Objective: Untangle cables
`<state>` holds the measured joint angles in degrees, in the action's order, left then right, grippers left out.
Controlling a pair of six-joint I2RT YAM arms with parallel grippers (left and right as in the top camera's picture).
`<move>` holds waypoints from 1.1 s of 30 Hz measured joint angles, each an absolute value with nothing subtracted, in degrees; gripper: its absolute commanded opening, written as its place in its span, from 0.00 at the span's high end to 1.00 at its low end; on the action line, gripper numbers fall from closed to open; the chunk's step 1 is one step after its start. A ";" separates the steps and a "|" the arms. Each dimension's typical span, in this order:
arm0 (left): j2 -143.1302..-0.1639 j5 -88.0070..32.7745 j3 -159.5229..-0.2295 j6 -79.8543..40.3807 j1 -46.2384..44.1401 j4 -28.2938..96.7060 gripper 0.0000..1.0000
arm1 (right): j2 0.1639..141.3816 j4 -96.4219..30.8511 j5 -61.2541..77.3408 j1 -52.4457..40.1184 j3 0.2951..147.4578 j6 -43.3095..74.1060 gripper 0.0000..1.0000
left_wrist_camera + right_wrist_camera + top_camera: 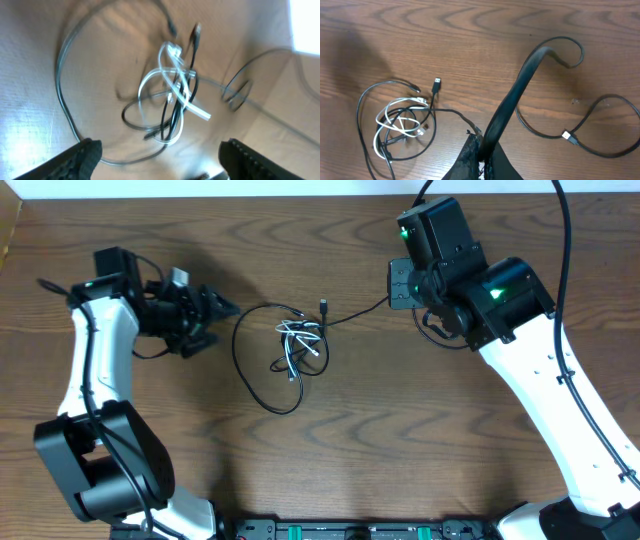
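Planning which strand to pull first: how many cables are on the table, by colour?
White cables: 1
Black cables: 2 traceable; more may be hidden
Total: at least 3

1 white cable [199,111]; at least 2 black cables [236,350], the exact number unclear where they cross. 2 grippers: 1 left gripper [218,322], 1 right gripper [395,292]. 1 wooden table [400,440].

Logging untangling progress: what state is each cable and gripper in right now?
left gripper: open, empty.
right gripper: shut on the held black cable.
held black cable: drawn out from the tangle.
white cable: tangled with black ones.
other black cables: slack, tangled.
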<state>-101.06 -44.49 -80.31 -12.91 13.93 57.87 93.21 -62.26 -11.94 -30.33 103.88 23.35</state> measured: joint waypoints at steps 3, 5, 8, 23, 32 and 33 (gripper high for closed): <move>-101.27 -39.18 -80.29 -12.43 9.52 61.34 0.44 | 93.21 -62.35 -12.08 -30.33 103.85 23.14 0.99; -101.32 -35.33 -80.27 -12.05 6.50 62.65 0.44 | 93.21 -62.35 -12.10 -30.33 103.85 22.94 0.99; -101.32 -31.03 -79.57 -11.70 1.76 61.78 0.43 | 93.21 -62.37 -12.10 -30.33 103.88 22.92 0.99; -103.00 -26.44 -77.45 -9.10 -8.43 51.94 0.37 | 93.21 -62.76 -12.25 -30.33 103.85 22.92 0.99; -108.99 -25.10 -77.43 -9.13 -8.43 51.53 0.92 | 93.21 -62.76 -12.25 -30.33 103.85 22.90 0.99; -109.38 -24.58 -77.43 -9.10 -8.43 51.33 0.92 | 93.21 -62.76 -12.29 -30.33 103.85 22.79 0.99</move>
<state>-109.38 -24.58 -77.43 -9.10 -8.43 51.33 93.21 -62.76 -12.29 -30.33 103.85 22.79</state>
